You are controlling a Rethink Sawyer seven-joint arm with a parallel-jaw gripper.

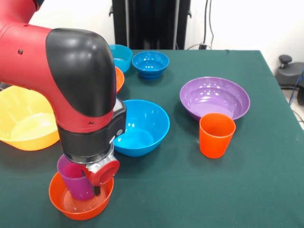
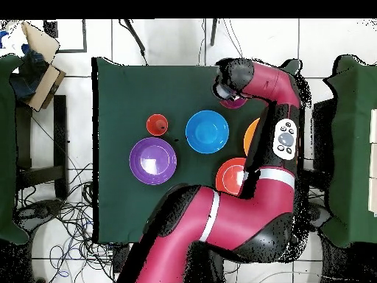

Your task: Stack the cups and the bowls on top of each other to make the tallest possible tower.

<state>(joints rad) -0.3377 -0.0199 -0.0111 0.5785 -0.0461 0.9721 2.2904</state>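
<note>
- The claw point(image 1: 96, 186) hangs straight down from the red and black arm point(image 1: 71, 80) over the tabletop's near edge in the front view, toward its left corner. One dark fingertip shows beside the purple cup point(image 1: 76, 180); whether the claw grips the cup or has let go, I cannot tell, since the wrist hides the rest.
- The purple cup stands upright inside the small orange-red bowl point(image 1: 80, 205), mouth up, its base on the bowl's floor. This looks like the start of the tower: a wide bowl below for footing, a narrow cup above for height.
- Just beyond, the medium blue bowl point(image 1: 140, 127) sits mid-tabletop, open side up and within easy reach.
- The large yellow-orange bowl point(image 1: 23, 118) lies at the left edge.
- Toward the right edge, the orange cup point(image 1: 216, 135) stands upright just in front of the wide purple bowl point(image 1: 214, 98), the two nearly touching.
- Along the far edge sit a small blue bowl point(image 1: 150, 64) and a teal bowl point(image 1: 121, 57), with another orange bowl point(image 1: 118, 78) mostly hidden behind the arm.
- The tabletop point(image 1: 266, 190) is covered in dark green cloth.
</note>
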